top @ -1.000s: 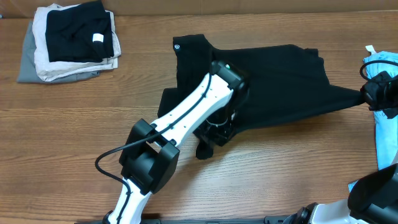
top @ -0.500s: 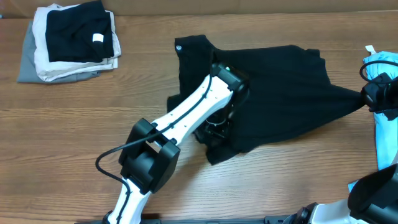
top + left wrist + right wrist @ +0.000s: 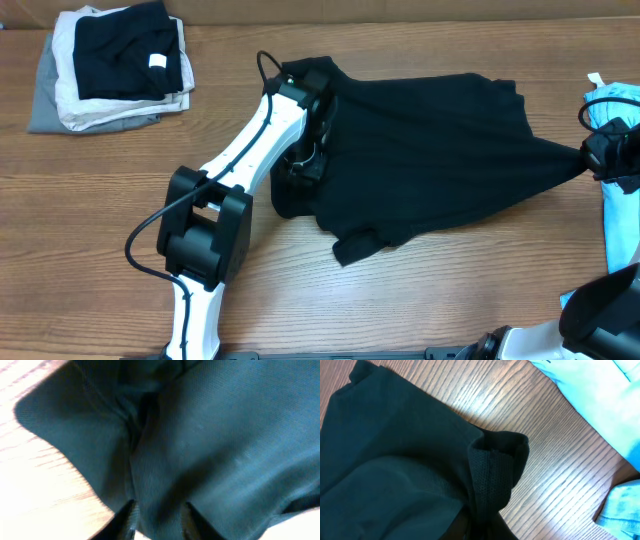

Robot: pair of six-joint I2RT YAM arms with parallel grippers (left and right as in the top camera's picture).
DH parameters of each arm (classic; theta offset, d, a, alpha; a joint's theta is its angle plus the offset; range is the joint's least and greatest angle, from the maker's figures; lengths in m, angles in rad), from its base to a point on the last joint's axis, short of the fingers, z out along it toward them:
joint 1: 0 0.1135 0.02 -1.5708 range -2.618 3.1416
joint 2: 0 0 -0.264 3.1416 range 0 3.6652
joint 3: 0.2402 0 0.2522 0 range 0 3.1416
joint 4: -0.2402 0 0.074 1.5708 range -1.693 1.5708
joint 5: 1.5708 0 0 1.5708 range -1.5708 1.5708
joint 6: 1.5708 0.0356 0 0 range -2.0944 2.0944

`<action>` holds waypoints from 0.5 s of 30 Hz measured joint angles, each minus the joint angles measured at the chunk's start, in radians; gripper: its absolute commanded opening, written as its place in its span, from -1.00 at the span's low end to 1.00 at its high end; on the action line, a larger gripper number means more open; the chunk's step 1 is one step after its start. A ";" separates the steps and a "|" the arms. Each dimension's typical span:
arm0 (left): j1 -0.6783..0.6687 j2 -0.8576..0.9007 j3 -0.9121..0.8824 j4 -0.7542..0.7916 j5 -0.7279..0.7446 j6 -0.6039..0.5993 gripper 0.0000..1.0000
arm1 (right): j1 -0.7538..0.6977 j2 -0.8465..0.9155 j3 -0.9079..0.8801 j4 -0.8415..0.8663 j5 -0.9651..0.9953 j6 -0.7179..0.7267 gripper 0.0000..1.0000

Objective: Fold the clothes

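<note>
The clothes [image 3: 430, 140], a large black soft garment, lie spread across the middle and right of the wooden table. My left gripper [image 3: 300, 170] is at the garment's left edge, under my white left arm. In the left wrist view its fingertips [image 3: 157, 525] are slightly open above the black fabric [image 3: 210, 435]. My right gripper [image 3: 590, 155] is at the far right, shut on a stretched corner of the garment. The right wrist view shows that bunched corner [image 3: 495, 465] held well above the table, with the fingers [image 3: 485, 530] mostly hidden beneath it.
A stack of folded clothes [image 3: 115, 65], a black piece with a white tag on top, sits at the back left. A light blue shirt [image 3: 620, 110] lies at the right edge, also in the right wrist view [image 3: 600, 395]. The table is wood.
My left arm has swung up and to the left, from the garment's lower middle to its upper left edge. The garment's lower left edge shifted. The right gripper has not moved.
</note>
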 measured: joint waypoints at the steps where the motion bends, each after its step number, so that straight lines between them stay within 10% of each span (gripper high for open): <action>1: 0.000 0.000 -0.024 0.021 0.003 -0.003 -0.63 | 0.000 0.000 0.000 0.000 0.000 0.000 -0.84; 15: 0.042 -0.030 -0.257 0.209 0.043 -0.035 -0.69 | 0.000 0.000 0.000 -0.011 0.000 0.000 -0.84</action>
